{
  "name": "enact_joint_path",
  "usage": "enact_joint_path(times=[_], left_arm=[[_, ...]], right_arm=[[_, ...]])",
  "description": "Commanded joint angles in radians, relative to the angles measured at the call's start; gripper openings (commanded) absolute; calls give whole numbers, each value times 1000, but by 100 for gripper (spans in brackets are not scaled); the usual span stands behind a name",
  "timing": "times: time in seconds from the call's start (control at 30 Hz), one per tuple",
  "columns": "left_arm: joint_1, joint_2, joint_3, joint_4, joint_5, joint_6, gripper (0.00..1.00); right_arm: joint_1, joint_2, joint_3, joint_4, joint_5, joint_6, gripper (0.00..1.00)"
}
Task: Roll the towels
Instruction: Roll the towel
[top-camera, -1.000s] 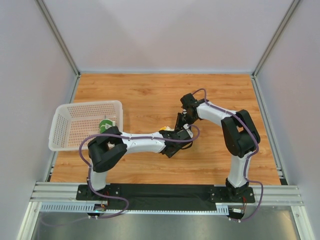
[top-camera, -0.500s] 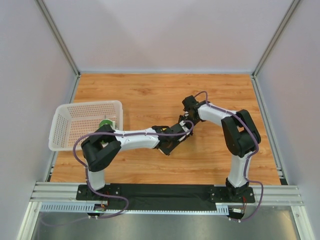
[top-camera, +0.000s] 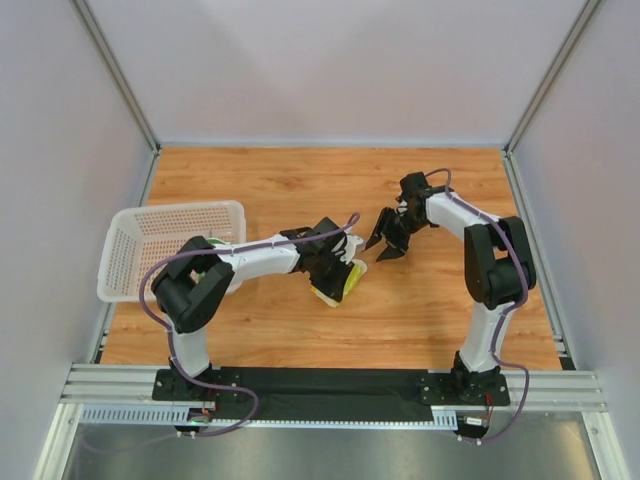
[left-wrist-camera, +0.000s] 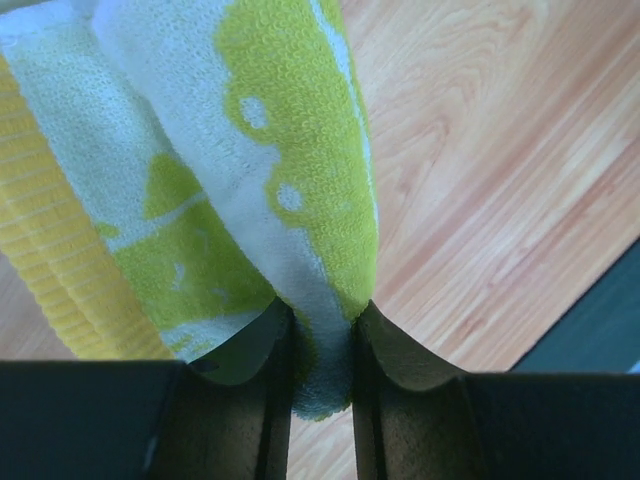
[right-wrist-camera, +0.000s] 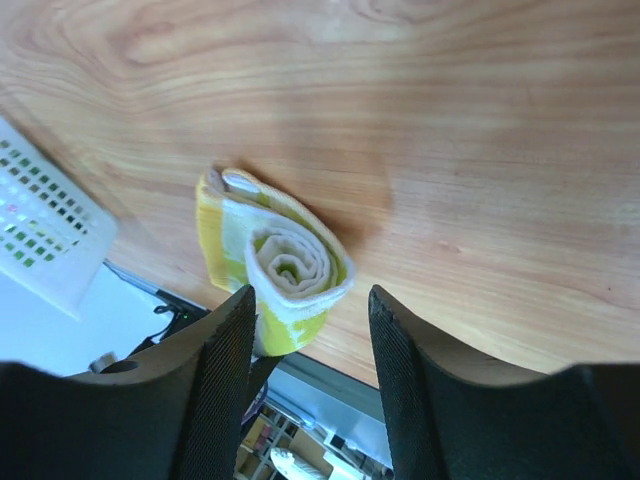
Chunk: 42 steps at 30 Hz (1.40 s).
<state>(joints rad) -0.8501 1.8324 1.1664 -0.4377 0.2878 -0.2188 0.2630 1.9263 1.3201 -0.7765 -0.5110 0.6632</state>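
Note:
The lime-yellow towel (top-camera: 349, 279) with white prints lies rolled on the wooden table, near the middle. My left gripper (top-camera: 333, 267) is shut on it. In the left wrist view, a fold of the towel (left-wrist-camera: 290, 150) is pinched between the two fingers of that gripper (left-wrist-camera: 322, 345). My right gripper (top-camera: 386, 241) hangs open just right of the roll, apart from it. The right wrist view shows the roll (right-wrist-camera: 285, 262) end-on with its spiral, beyond the spread fingers of the gripper (right-wrist-camera: 310, 300). A sliver of the dark green towel (top-camera: 214, 241) shows in the basket, behind my left arm.
A white mesh basket (top-camera: 150, 225) stands at the table's left edge and also shows in the right wrist view (right-wrist-camera: 40, 230). My left arm stretches from beside the basket across to the table's middle. Grey walls enclose the table on three sides.
My right gripper has opened, let go of the roll and drawn back up and to the right. My left gripper has closed on the towel and turned in place.

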Motion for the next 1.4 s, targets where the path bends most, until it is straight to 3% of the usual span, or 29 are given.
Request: enact_joint_path(times=[0.0, 0.33, 0.7, 1.13, 1.23, 1.37], left_arm=[[32, 37, 41, -6, 198, -34, 0], [164, 102, 23, 82, 482, -175, 0], [233, 153, -23, 134, 557, -214, 0], [267, 189, -86, 231, 567, -257, 0], [269, 191, -97, 249, 567, -271, 0], [269, 176, -97, 238, 536, -265, 0]], right_arm=[[-10, -56, 33, 34, -81, -27, 51], [-2, -165, -179, 266, -211, 7, 50], [67, -151, -314, 460, -228, 35, 58], [110, 0, -259, 479, -224, 18, 56], [114, 20, -237, 467, -222, 6, 50], [117, 26, -225, 461, -218, 0, 22]])
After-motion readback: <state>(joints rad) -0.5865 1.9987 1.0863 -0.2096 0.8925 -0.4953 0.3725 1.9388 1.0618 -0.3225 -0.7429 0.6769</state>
